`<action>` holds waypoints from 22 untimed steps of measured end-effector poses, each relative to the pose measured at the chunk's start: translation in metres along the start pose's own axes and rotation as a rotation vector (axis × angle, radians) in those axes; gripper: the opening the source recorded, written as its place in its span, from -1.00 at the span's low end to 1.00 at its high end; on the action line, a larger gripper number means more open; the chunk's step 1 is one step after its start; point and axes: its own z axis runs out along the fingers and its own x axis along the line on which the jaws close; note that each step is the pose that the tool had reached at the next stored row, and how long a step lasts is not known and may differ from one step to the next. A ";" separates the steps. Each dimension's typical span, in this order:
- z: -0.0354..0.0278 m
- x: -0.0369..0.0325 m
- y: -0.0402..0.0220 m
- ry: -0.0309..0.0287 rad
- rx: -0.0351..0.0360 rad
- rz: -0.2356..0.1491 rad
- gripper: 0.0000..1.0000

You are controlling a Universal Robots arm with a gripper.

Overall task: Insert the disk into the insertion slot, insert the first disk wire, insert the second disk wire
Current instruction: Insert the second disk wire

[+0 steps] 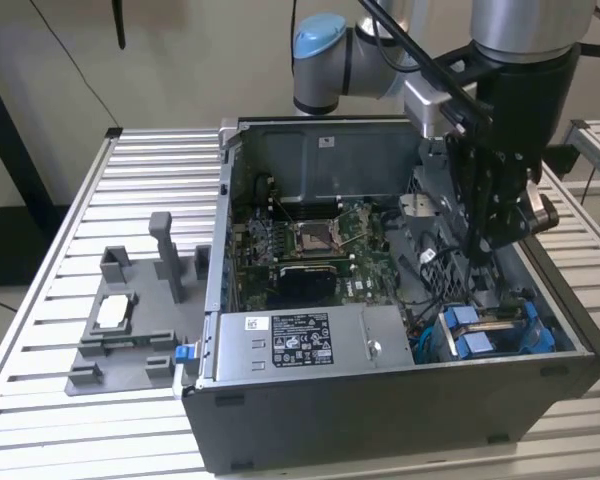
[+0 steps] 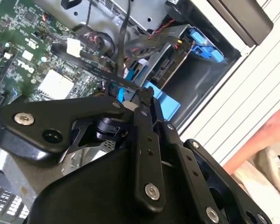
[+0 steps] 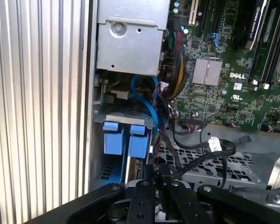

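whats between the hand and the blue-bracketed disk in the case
In the first wrist view, black cables loop across the perforated grey metal floor between the hand and the disk in its bright blue bracket.

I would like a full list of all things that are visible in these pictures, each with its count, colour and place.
computer case: one, dark grey, open, on the table
motherboard: one, green, on the case floor
power-supply box: one, grey with a white label, along the case's near wall
disk: one, in a bright blue bracket with two end tabs, seated in the case's near corner at the exterior view's right
insertion slot: one, grey sheet metal, around the disk
cables: several, black, plus one blue, loose beside the disk
fixture tray: one, grey plastic with posts, beside the case at the exterior view's left
table: one, ribbed aluminium
robot arm: one, silver with blue caps, above the case
tool: one, black, inside the case above the cables
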 end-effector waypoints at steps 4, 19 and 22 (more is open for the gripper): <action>0.0016 0.0087 -0.0022 -0.0003 -0.0036 0.000 -0.68; 0.0051 0.0219 -0.0060 -0.1104 0.0005 0.025 -0.68; 0.0067 0.0228 -0.0132 -0.1099 -0.0186 0.025 -0.68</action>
